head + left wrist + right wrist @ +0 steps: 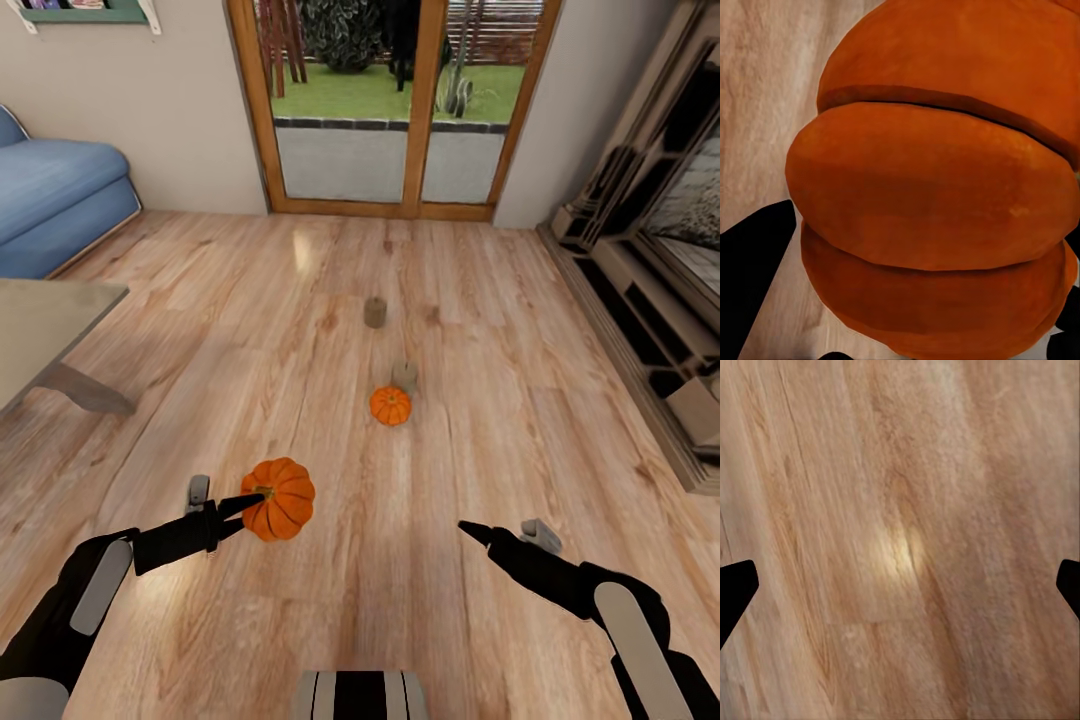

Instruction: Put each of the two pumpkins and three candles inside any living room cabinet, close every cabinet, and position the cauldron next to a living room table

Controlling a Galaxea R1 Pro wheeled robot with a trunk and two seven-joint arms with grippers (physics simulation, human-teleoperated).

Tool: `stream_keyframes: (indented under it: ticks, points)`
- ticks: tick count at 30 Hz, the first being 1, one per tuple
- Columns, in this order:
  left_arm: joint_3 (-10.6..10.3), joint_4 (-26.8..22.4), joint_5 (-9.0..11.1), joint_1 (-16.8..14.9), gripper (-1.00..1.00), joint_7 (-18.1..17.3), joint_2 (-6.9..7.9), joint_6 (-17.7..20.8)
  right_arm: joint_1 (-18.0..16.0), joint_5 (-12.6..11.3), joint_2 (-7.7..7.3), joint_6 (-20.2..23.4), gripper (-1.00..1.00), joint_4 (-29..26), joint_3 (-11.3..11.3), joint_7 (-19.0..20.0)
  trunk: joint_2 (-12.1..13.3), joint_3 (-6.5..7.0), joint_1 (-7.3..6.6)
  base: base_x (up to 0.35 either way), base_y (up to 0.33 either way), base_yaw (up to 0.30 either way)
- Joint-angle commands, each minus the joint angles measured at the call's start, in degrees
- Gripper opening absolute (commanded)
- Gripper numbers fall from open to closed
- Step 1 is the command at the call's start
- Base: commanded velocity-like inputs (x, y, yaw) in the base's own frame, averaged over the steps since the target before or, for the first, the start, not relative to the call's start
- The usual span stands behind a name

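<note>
While L tool (pixel 262 497) seemingly grips pumpkin (pixel 281 499), R tool (pixel 500 535) (spread) hovers.

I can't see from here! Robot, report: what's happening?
Left gripper shut on big pumpkin. Right gripper open, empty, over floor. Small pumpkin and two candles ahead. Nothing blocking.

1. Showing no readable text, label, brand, number or sign anywhere in the head view.
2. Showing no lettering in either wrist view.
3. Standing on the wall shelf (pixel 85 12) at the upper left, some coloured items, too small and blurred for reading any print on them.
</note>
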Motion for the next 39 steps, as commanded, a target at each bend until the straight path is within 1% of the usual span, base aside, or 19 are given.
stream_keyframes:
  ticks: [1,3,6,10,13,18,21,25,34,37,39]
  points:
    - [0.1,0.0,0.5,0.0,-1.00,-0.1,-0.02,0.5,0.0,-0.6,0.02,0.2,1.00,-0.1,0.0,-1.0,0.0,-0.04,0.01,0.192,0.010,0.000]
    - [0.1,0.0,0.5,0.0,-1.00,-0.1,-0.03,0.4,-0.2,-0.6,0.04,0.3,1.00,-0.1,0.0,-2.0,0.0,-0.04,0.01,0.131,0.004,0.000]
    - [0.1,0.0,0.5,0.0,-1.00,-0.1,-0.01,0.4,-0.3,-0.6,0.04,0.3,1.00,-0.1,0.0,-2.4,0.0,-0.04,0.01,0.054,0.001,0.000]
    - [0.1,0.0,0.5,0.0,-1.00,-0.1,-0.03,0.4,-0.7,-0.6,0.04,0.4,1.00,-0.1,1.9,-2.6,0.0,-0.04,0.01,0.048,0.018,0.000]
    - [0.1,0.0,0.5,0.0,-1.00,0.0,0.02,0.4,-1.1,-0.6,0.03,0.4,1.00,-0.1,2.3,-2.6,0.0,-0.04,0.01,0.170,0.073,0.000]
    - [0.2,0.0,0.5,0.0,-1.00,0.0,0.00,0.4,-1.2,-0.6,0.00,0.4,1.00,-0.1,2.4,-2.6,0.0,-0.04,0.01,0.041,0.013,0.000]
    - [0.2,-0.2,0.2,0.0,-1.00,0.1,-0.19,0.3,-1.3,-0.7,-0.02,0.3,1.00,-0.1,2.4,-2.6,0.0,-0.04,0.01,0.006,0.002,0.000]
    - [0.4,-0.5,0.5,0.0,-1.00,0.1,-0.09,0.4,-1.3,-0.7,-0.03,0.3,1.00,0.0,2.4,-2.6,0.0,-0.04,0.01,0.001,0.000,0.000]
    - [0.4,-0.5,0.8,-0.2,-1.00,0.0,0.05,0.6,-1.3,-0.7,0.04,0.2,1.00,0.0,2.7,-2.6,0.1,1.96,-0.22,0.000,0.000,0.000]
    - [0.3,-0.6,0.8,-0.2,-1.00,0.0,0.29,0.6,-1.5,-0.6,0.04,0.1,1.00,0.0,4.4,-2.8,0.1,2.62,-0.30,0.000,0.000,0.000]
    - [0.3,-0.5,0.8,-0.2,-1.00,0.0,0.41,0.6,-2.0,-0.6,0.04,0.1,1.00,0.0,5.9,-4.0,0.2,3.06,-0.35,0.000,0.000,0.000]
